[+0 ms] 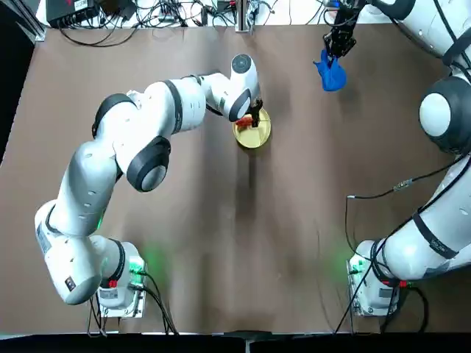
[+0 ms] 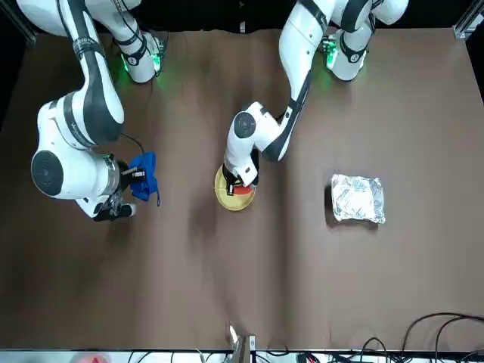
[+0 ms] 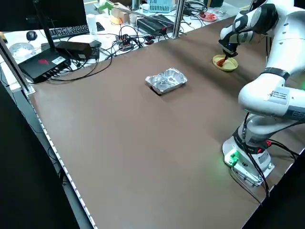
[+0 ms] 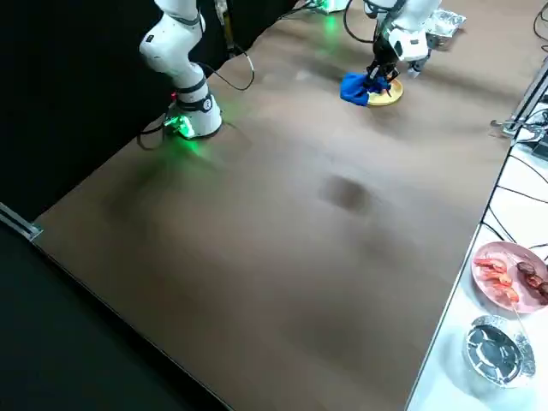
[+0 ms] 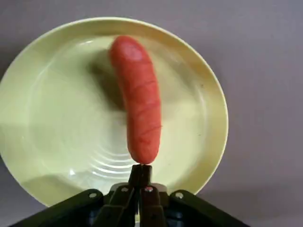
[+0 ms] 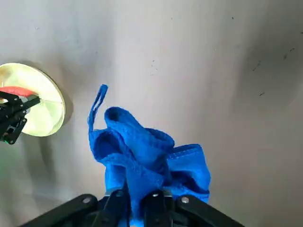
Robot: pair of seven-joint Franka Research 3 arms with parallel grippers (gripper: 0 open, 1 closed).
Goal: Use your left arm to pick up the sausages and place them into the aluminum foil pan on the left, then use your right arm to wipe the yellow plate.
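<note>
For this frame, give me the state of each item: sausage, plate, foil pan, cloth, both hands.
sausage: gripped at one end, above the plate
yellow plate: flat on the table
aluminum foil pan: empty, away from the plate
blue cloth: bunched, held off the plate
left hand: shut on the sausage
right hand: shut on the cloth

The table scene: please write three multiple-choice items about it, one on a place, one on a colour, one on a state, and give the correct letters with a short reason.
1. Where is the sausage?
A. above the yellow plate
B. in the foil pan
C. on the bare table

2. What colour is the cloth?
A. green
B. blue
C. white

3. What does the right hand hold?
A. nothing
B. the plate
C. the cloth

Answers:
1 A: the sausage is held above the yellow plate, in the left hand; the foil pan holds nothing.
2 B: the cloth is blue.
3 C: the right hand is shut on it.
</note>
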